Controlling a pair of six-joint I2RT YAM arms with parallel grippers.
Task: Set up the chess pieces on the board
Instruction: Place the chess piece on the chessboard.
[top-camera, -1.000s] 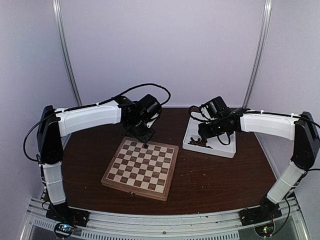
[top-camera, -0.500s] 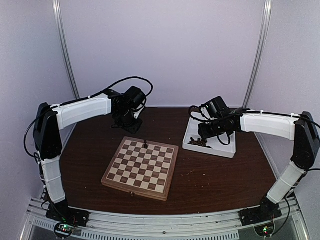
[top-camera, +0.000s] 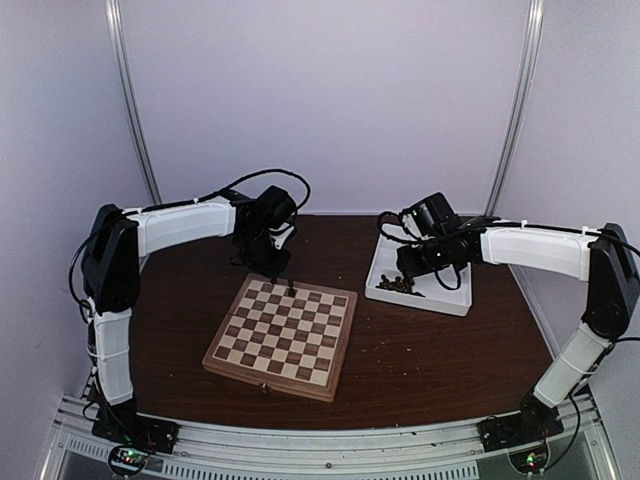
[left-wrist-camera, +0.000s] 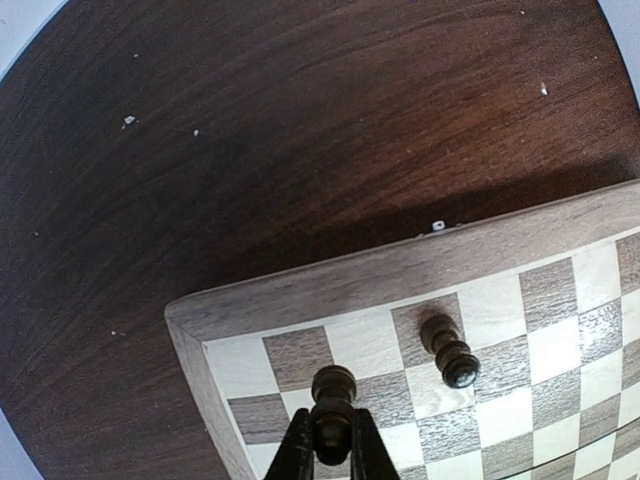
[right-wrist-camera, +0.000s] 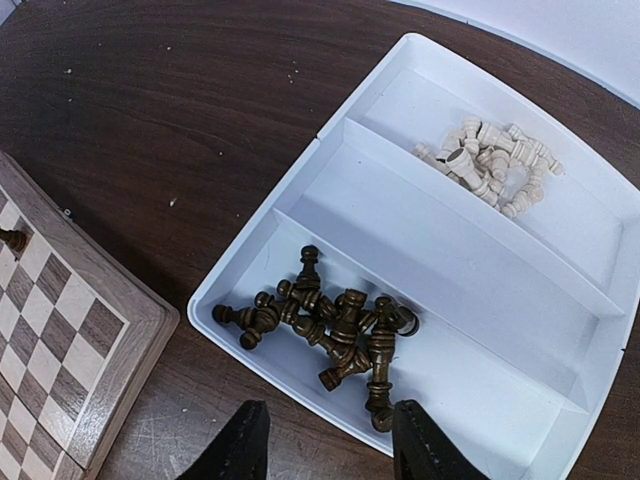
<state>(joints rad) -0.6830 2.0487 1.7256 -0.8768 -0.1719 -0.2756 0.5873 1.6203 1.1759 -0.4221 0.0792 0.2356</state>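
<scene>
One turned dark piece (left-wrist-camera: 333, 385), pinched | left hand (left-wrist-camera: 331, 432) | checkered board (left-wrist-camera: 380, 275) (wooden)

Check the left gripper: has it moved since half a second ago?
Yes. The left gripper, holding a dark piece, has swung back toward the board's far edge, nearer the standing piece; it was farther behind that edge before.

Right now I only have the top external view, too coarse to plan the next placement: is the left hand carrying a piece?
Observer: Yes, the left hand is shut on a dark piece above the board, near its corner.
Operator: And the right hand?
Observer: The right hand is open, holding nothing, by the tray compartment with the heap of dark pieces.
Operator: The cream ones?
Observer: The cream pieces lie in the compartment farthest from that hand; the middle one is empty.
</scene>
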